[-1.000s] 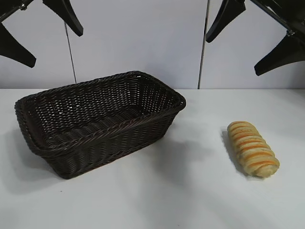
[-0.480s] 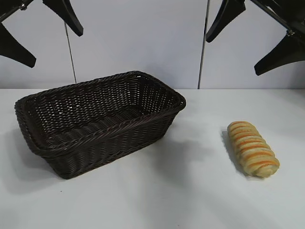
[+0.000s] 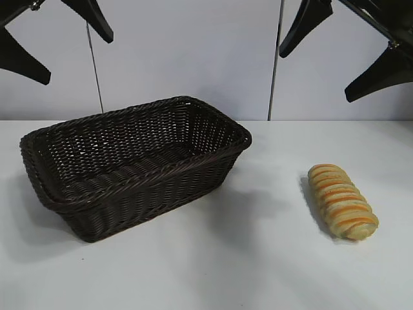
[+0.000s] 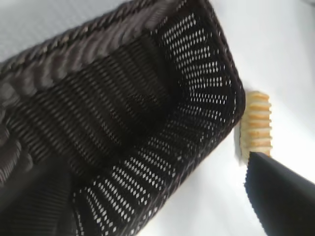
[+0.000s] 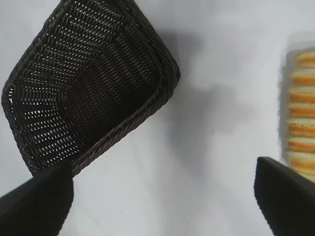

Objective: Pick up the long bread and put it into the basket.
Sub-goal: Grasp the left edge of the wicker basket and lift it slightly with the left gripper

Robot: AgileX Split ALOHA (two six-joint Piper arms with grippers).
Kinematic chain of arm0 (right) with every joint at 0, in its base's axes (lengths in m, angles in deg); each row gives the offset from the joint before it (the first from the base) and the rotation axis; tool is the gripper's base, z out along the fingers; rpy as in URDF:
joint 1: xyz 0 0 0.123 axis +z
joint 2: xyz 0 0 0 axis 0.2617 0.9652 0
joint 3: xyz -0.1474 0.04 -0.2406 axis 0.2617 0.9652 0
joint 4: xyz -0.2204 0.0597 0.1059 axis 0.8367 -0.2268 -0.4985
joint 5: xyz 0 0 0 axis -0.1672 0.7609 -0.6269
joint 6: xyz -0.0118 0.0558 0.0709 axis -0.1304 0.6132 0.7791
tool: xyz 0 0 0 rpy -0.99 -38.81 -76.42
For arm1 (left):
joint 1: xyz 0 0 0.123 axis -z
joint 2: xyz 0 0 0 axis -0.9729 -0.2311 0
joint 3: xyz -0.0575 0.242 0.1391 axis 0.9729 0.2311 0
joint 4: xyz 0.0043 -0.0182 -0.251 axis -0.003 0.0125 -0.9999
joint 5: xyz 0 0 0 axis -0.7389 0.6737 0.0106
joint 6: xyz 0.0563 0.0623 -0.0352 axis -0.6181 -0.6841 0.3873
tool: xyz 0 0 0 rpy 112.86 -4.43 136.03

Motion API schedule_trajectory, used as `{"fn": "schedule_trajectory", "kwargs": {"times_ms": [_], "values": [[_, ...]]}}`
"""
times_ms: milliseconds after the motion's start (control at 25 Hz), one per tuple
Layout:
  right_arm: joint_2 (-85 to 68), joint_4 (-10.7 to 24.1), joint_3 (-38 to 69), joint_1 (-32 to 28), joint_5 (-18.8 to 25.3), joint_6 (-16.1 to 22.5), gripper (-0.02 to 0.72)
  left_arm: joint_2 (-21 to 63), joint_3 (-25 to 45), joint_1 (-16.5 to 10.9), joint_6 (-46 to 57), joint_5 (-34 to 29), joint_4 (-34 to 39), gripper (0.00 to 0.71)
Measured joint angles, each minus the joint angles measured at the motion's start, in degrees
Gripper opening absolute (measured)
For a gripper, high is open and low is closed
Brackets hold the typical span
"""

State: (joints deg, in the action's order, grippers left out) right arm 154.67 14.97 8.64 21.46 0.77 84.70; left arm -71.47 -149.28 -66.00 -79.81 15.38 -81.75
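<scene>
long bread (image 3: 342, 201) (both ends) — exterior only

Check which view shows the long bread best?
Exterior view: the whole long bread lies unobstructed on the table, to the right of the basket. The right wrist view cuts it off at the frame edge. The left wrist view shows only a strip beyond the basket's end wall, partly covered by a gripper finger.

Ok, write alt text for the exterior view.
An empty dark wicker basket sits left on a white table, the long bread lying apart to its right. Both open grippers, left and right, hang high above.
</scene>
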Motion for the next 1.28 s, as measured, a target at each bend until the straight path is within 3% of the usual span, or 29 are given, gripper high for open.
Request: {"fn": "schedule_trajectory", "kwargs": {"times_ms": [120,240,520,920,1000,1120,1200,1280], "values": [[0.00,0.00,0.00,0.00,0.00,0.00,0.694,0.36,2.85,0.73,6.46,-1.30,7.86,0.695],[0.00,0.00,0.00,0.00,0.00,0.00,0.694,0.43,8.67,1.63,10.24,1.52,11.39,0.695],[0.00,0.04,0.00,0.00,0.00,-0.07,0.694,-2.75,15.43,1.69,10.74,12.49,10.52,0.695],[0.00,0.04,0.00,0.00,0.00,-0.16,0.694,-12.88,15.50,1.69,5.87,17.62,3.63,0.689],[0.00,0.04,0.00,0.00,0.00,-0.16,0.694,-13.17,15.50,1.69,5.79,18.38,3.45,0.601],[0.00,0.04,0.00,0.00,0.00,-0.16,0.694,-13.54,15.50,1.69,5.78,18.93,3.33,0.302],[0.00,0.04,0.00,0.00,0.00,-0.16,0.694,-13.66,15.50,1.63,6.40,19.61,2.52,0.140],[0.00,0.04,0.00,0.00,0.00,-0.16,0.694,-13.66,15.50,1.63,5.72,20.76,2.73,0.097]]}}
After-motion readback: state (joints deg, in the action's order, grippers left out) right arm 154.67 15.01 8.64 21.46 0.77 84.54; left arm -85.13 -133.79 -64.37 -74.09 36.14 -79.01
